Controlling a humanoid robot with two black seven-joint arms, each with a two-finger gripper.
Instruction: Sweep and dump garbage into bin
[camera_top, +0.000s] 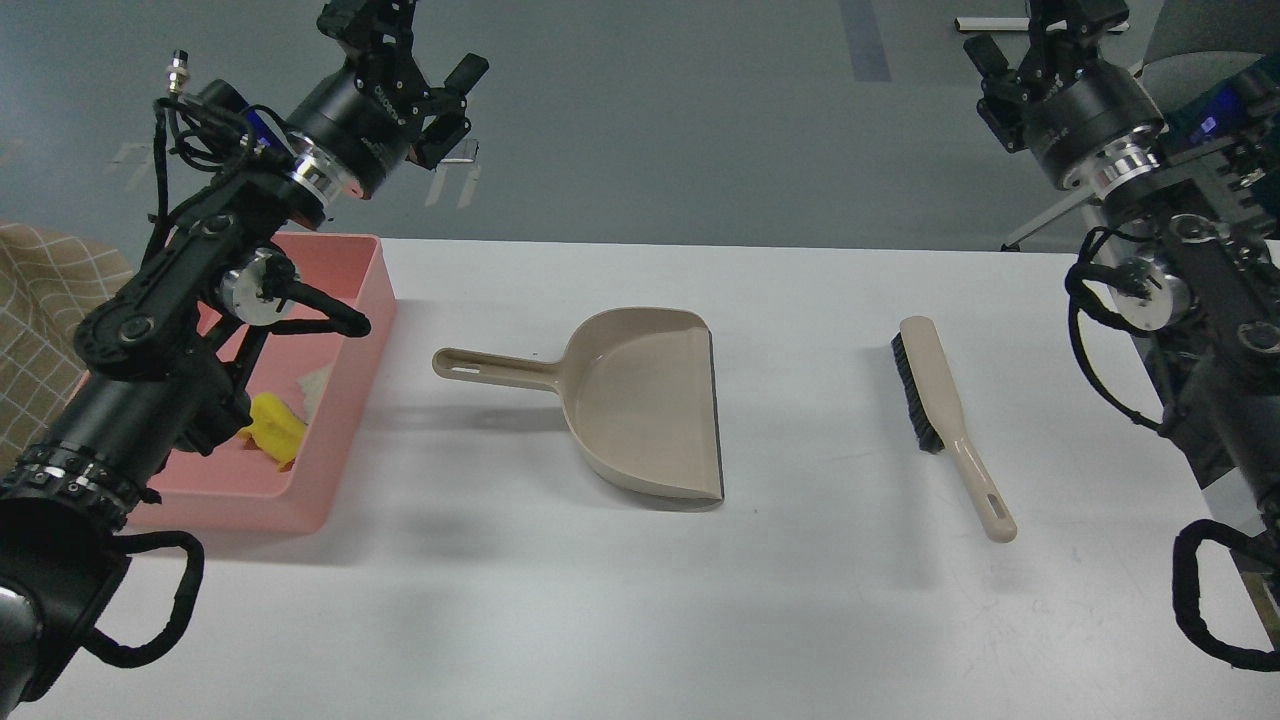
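One beige dustpan (640, 400) lay on the white table (700, 600). Right of the dustpan lay one brush (945, 410); left of it stood one pink bin (345, 370), holding one yellow sponge piece (278, 428) and one off-white scrap (318, 382). Two grippers, left (375, 20) and right (1070, 15), hung above.

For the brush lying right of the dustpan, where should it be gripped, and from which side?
Probably grip the brush by its slim beige handle, near the end closest to the robot, coming from above. It lies flat on the table with bristles along the far half's left edge, so the handle is the bare, narrow part.
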